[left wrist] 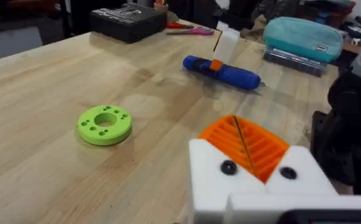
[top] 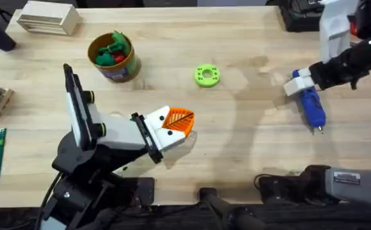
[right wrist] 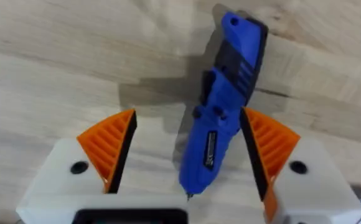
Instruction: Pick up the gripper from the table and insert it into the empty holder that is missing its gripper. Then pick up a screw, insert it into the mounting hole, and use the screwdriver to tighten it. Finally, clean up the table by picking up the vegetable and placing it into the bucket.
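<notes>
The screwdriver point(top: 311, 105) lies flat on the table point(top: 249, 147) at the right side, its thin metal tip toward the near edge. The right gripper point(top: 299, 84) sits over its far end, the arm reaching in from the upper right with the wrist angled down. In the right wrist view the blue body point(right wrist: 221, 109) lies between the two orange pads point(right wrist: 109, 146), which stand wide apart on either side of it with a gap to each, so the right fingers are spread and hold nothing.

The left arm is folded low near the front edge, its forearm stretched toward the middle of the table. The left gripper point(top: 176, 122) has its orange pads pressed together, closed with nothing between them.

A lime-green ring point(top: 206, 75) lies between the two grippers, farther back. The bucket point(top: 113, 57) stands at the back left with green and red toys inside.
</notes>
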`<act>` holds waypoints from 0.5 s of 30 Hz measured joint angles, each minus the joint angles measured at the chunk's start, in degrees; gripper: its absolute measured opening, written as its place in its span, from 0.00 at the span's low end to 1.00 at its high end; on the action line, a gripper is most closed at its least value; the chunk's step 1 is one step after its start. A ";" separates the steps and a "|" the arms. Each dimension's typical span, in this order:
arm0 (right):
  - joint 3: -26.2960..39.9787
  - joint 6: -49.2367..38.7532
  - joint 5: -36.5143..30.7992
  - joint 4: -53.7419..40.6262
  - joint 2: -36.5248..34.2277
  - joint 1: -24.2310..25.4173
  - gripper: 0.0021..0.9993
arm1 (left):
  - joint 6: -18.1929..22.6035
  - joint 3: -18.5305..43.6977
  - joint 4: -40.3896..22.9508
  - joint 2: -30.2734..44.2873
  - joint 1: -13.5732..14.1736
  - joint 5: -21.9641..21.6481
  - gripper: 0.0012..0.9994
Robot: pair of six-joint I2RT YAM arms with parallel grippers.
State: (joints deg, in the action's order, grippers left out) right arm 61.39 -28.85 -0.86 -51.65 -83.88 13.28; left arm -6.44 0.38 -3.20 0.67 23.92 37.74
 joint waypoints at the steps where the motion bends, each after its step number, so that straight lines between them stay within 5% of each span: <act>1: 0.00 -0.51 -0.24 0.65 -0.71 0.04 0.99 | 0.00 0.00 0.00 0.00 0.00 0.00 0.00; 15: -0.04 -2.94 2.85 11.42 -9.98 7.91 0.97 | 0.00 0.00 0.00 0.00 0.00 0.00 0.00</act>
State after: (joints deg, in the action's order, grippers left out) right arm 61.34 -31.79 1.99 -40.24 -93.86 21.19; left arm -6.44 0.38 -3.20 0.67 23.92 37.74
